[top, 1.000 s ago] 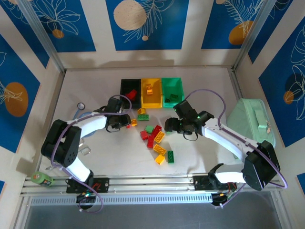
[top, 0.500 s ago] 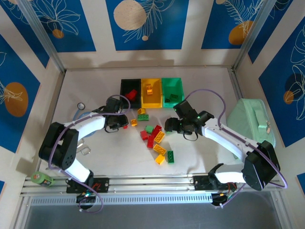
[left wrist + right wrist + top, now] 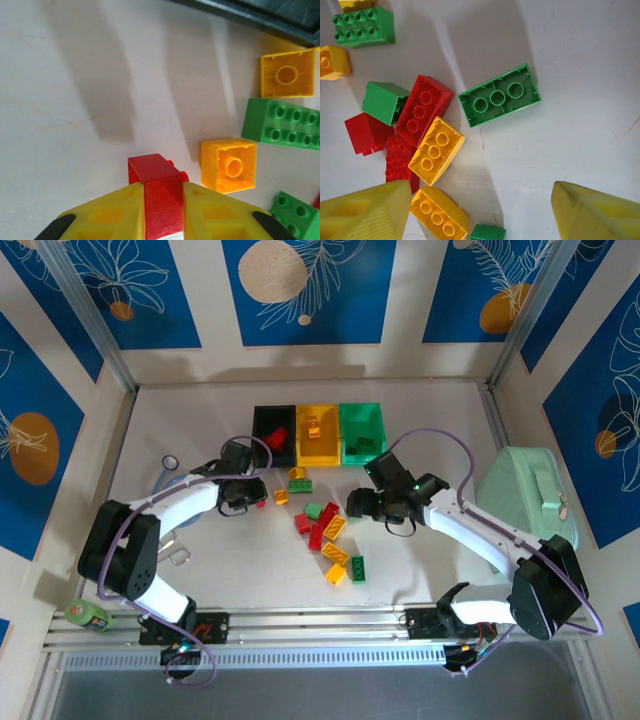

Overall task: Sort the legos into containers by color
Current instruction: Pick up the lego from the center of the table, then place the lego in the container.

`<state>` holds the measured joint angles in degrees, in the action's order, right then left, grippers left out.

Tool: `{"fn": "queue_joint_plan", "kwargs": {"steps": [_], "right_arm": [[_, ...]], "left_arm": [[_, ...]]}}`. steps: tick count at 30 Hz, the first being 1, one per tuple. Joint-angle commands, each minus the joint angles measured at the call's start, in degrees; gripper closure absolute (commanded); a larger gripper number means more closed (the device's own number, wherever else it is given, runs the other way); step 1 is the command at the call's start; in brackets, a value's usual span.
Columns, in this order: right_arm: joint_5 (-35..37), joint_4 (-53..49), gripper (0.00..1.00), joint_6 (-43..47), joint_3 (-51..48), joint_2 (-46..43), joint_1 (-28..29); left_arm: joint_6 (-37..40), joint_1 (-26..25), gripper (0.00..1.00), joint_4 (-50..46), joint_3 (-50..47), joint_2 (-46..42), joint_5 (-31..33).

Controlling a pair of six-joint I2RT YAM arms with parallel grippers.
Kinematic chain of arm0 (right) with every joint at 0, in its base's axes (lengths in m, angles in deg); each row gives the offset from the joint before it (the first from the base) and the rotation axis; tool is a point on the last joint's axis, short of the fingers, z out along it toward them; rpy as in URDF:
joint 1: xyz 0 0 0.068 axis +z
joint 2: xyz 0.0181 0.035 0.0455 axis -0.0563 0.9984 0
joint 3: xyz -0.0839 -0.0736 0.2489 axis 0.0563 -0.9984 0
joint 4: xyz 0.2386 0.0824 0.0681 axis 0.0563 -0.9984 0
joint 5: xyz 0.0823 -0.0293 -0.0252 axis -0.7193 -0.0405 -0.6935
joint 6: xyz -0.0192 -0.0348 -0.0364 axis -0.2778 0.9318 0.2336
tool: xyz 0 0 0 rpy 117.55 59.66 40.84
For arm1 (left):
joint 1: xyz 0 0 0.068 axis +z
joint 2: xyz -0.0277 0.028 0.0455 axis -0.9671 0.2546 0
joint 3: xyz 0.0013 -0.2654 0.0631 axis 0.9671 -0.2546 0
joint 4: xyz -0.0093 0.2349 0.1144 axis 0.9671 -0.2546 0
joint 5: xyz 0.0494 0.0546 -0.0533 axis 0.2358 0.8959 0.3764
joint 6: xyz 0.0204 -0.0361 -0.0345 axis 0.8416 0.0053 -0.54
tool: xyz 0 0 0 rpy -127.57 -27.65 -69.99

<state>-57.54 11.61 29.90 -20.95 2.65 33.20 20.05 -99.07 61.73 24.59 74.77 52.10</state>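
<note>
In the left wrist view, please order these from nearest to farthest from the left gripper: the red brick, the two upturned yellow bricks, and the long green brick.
1. red brick: clamped in the left gripper itself.
2. lower yellow brick: just to the right, hollow side up.
3. long green brick: farther right and higher.
4. upper yellow brick: above the green one, near the black bin.

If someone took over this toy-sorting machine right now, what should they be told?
Left hand: shut on a red brick near the black bin.
Right hand: open, above the loose bricks.
Done: black bin holds a red piece, yellow bin a yellow one, green bin a green one.
Left: drop the held brick, likely in black, then sort the rest on the table.
</note>
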Motion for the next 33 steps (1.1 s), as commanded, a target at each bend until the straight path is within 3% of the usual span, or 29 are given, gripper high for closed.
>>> {"fn": "queue_joint_plan", "kwargs": {"steps": [1, 13, 33], "right_arm": [[0.6, 0.4, 0.26, -0.6, -1.0, -1.9, 0.0], [0.6, 0.2, 0.26, -0.7, -2.0, -3.6, -0.7], [0.3, -1.5, 0.26, 0.1, -3.3, -7.2, -2.8]], "left_arm": [[1.4, -0.2, 0.77, -1.8, 2.6, -1.5, 1.2], [3.3, 0.5, 0.77, -3.0, 11.8, 1.8, 1.5], [6.3, 2.9, 0.77, -6.5, 36.7, 19.9, -1.8]]}}
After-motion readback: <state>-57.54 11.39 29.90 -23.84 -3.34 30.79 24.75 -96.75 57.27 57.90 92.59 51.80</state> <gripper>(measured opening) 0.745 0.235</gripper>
